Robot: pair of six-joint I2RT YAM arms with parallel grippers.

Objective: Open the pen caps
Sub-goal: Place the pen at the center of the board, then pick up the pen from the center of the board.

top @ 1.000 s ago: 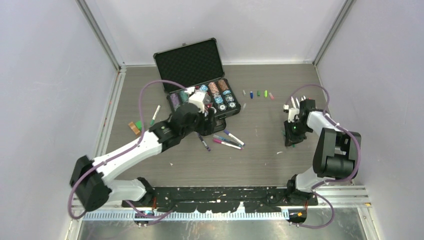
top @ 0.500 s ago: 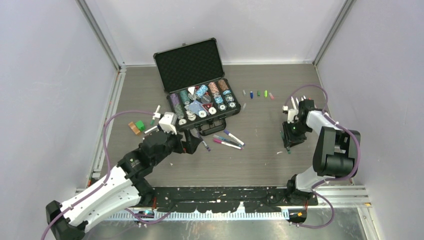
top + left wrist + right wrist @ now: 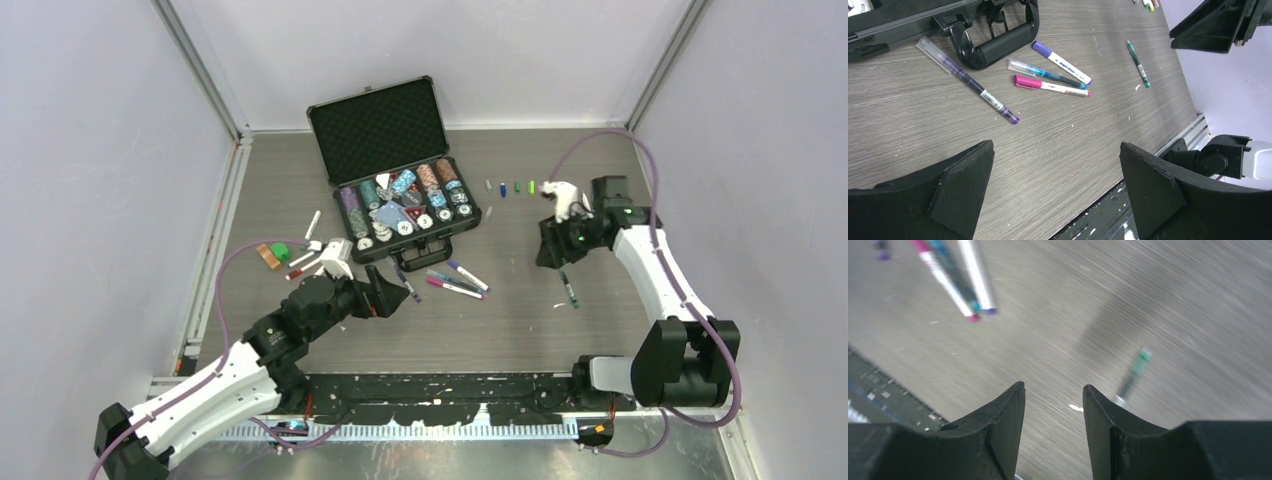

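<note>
Grey wood-grain table [image 3: 500,330] carries everything. The left arm [image 3: 250,360] stretches low from the near left corner toward the middle, elbow bent, wrist pitched down. The left jaws hang spread wide above bare table and hold nothing. Just beyond them lies a slim purple pen [image 3: 968,80], one end by the handle of the black case [image 3: 380,125]. The case stands open at the back, its lid propped up and its tray full of chips [image 3: 405,200].

Three more pens [image 3: 455,280] lie close together right of the purple one, roughly parallel: a purple-ended one, a teal one and a pink one. A few others [image 3: 305,262] lie at the far left of the table, with a green block [image 3: 281,251] beside them.

The right arm [image 3: 655,265] rises from its base at the near right, runs back along the right side and bends inward, its wrist turned toward the table centre. The right jaws stand partly apart, nothing between them, pointing down at the table. A green pen [image 3: 568,289] lies alone just near of them, touching neither finger; the right wrist view shows it blurred [image 3: 1132,376] beyond the right-hand finger.

A short row of caps [image 3: 515,187] sits at the back, between the case and the right wrist, each set apart from the next.
</note>
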